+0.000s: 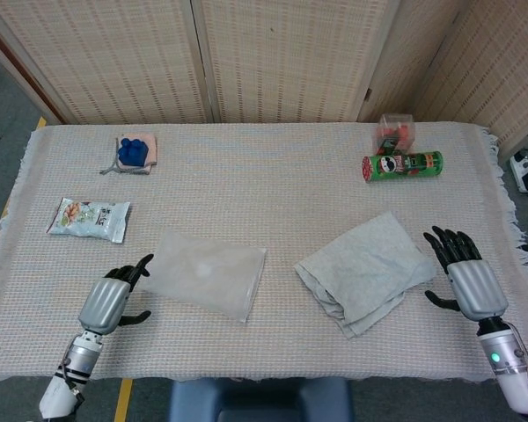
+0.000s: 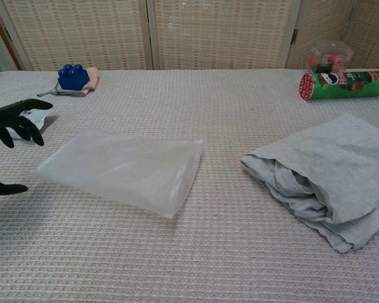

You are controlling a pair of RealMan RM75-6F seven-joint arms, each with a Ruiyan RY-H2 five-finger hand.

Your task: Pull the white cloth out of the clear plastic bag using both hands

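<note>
The clear plastic bag (image 1: 205,279) (image 2: 123,168) lies flat and empty on the table, left of centre. The white cloth (image 1: 364,271) (image 2: 331,181) lies apart from it in a loose folded heap on the right. My left hand (image 1: 111,299) (image 2: 16,118) hovers just left of the bag with its fingers spread, holding nothing. My right hand (image 1: 466,280) sits just right of the cloth, fingers spread and empty; the chest view does not show it.
A snack packet (image 1: 89,219) lies at the left edge. A blue toy on a pink pouch (image 1: 132,151) sits at the back left. A green chip can (image 1: 403,165) and a small clear box (image 1: 394,129) stand at the back right.
</note>
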